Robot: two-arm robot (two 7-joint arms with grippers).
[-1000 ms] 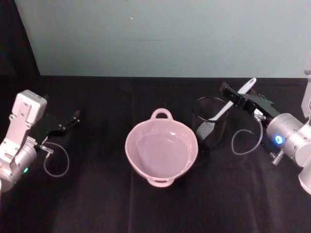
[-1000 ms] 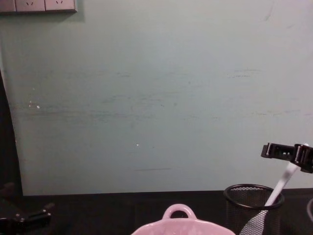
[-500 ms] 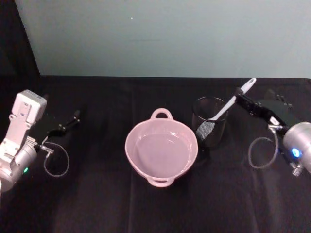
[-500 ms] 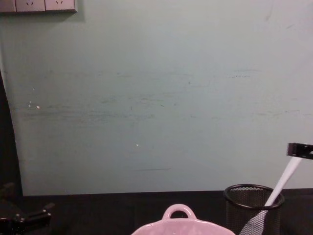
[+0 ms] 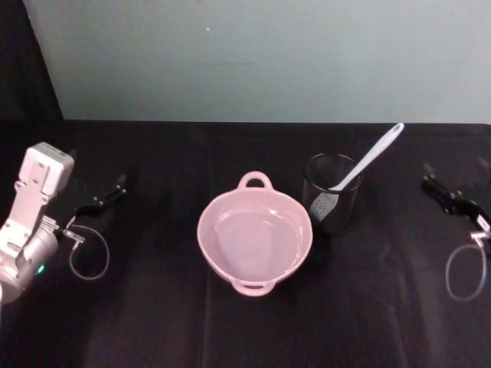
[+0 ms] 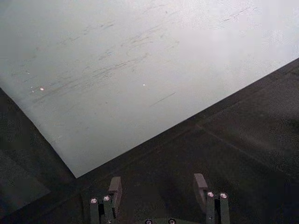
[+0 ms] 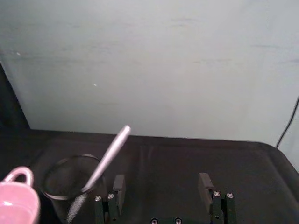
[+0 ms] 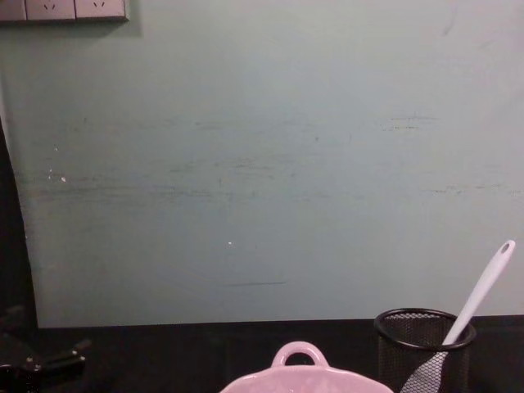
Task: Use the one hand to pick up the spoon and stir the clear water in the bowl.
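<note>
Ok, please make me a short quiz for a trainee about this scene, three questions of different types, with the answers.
1. True or false: the spoon lies inside the bowl.
2. Multiple choice: the right gripper is A) shut on the spoon's handle, B) open, at the table's right side, apart from the mesh cup, C) above the bowl.
3. Fill in: the left gripper rests open at the table's ____ side.

Key:
1. False. The spoon stands tilted in the mesh cup, its handle leaning toward the right.
2. B. The right wrist view shows its fingers spread with nothing between.
3. Left.
</note>
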